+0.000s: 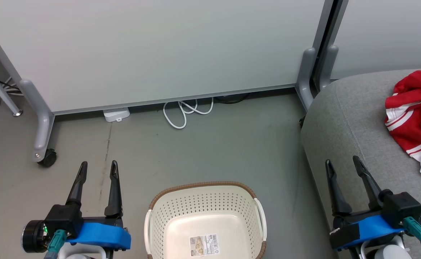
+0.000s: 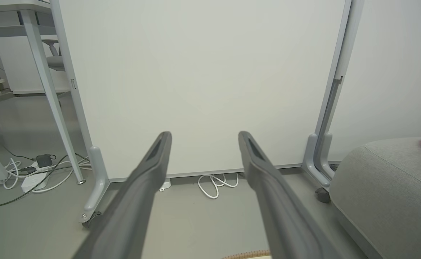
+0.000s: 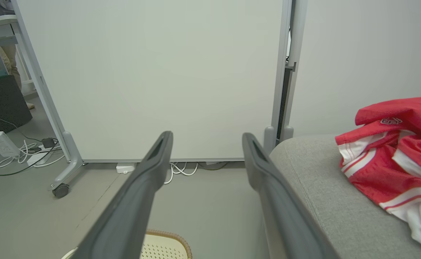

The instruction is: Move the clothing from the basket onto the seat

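Left tool (image 1: 99,163) and right tool (image 1: 341,160) both stand with fingers apart either side of the cream basket (image 1: 203,201), while the crumpled red clothing (image 1: 415,118) with white stripes lies on the grey seat (image 1: 347,118), beyond and right of the right tool.

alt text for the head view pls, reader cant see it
Red clothing with white stripes lies heaped on the light-grey fabric seat at right. The cream perforated plastic basket at bottom centre shows a paper label inside, no clothes. The left gripper and right gripper flank it, both open, empty.
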Robot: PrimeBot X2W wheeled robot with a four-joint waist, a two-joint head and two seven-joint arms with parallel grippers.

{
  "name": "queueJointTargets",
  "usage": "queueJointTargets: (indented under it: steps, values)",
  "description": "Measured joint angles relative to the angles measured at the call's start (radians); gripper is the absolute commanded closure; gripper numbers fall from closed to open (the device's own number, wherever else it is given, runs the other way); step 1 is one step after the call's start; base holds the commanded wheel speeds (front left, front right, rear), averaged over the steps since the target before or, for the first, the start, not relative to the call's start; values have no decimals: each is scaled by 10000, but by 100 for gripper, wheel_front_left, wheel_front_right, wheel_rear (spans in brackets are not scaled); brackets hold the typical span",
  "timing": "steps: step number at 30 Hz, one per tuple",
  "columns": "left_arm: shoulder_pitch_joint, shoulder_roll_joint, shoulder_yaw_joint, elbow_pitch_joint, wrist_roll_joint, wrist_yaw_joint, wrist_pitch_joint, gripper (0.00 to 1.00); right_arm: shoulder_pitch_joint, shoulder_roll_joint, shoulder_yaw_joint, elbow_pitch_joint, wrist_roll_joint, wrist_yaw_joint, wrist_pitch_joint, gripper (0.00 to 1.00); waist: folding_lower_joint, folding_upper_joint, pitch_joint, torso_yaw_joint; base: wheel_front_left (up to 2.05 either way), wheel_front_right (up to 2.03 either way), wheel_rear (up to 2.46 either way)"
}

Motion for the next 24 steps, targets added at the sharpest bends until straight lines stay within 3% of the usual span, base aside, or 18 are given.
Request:
queueJointTargets:
  steps: [12, 13, 20, 24]
  values:
    - [0, -52, 132, 150, 86, -82, 0, 0, -5, 77, -36, 182, 27, 0, 0, 0, 1, 0, -11, -2, 0, 0, 0]
    - [-1, -52, 142, 150, 90, -84, 0, 100, -5, 82, -35, 188, 29, 0, 0, 100, 1, 0, -13, -4, 0, 0, 0]
    - [446, -92, 125, 748, 6, -86, 111, 100, 206, 107, -27, 777, 61, 0, 50, 100, 1, 0, -19, -11, 0, 0, 0]
    - [460, -104, 209, 807, -748, -86, 353, 100, 215, 109, -84, 813, 817, 0, 268, 100, 1, 0, -31, -28, 0, 0, 0]
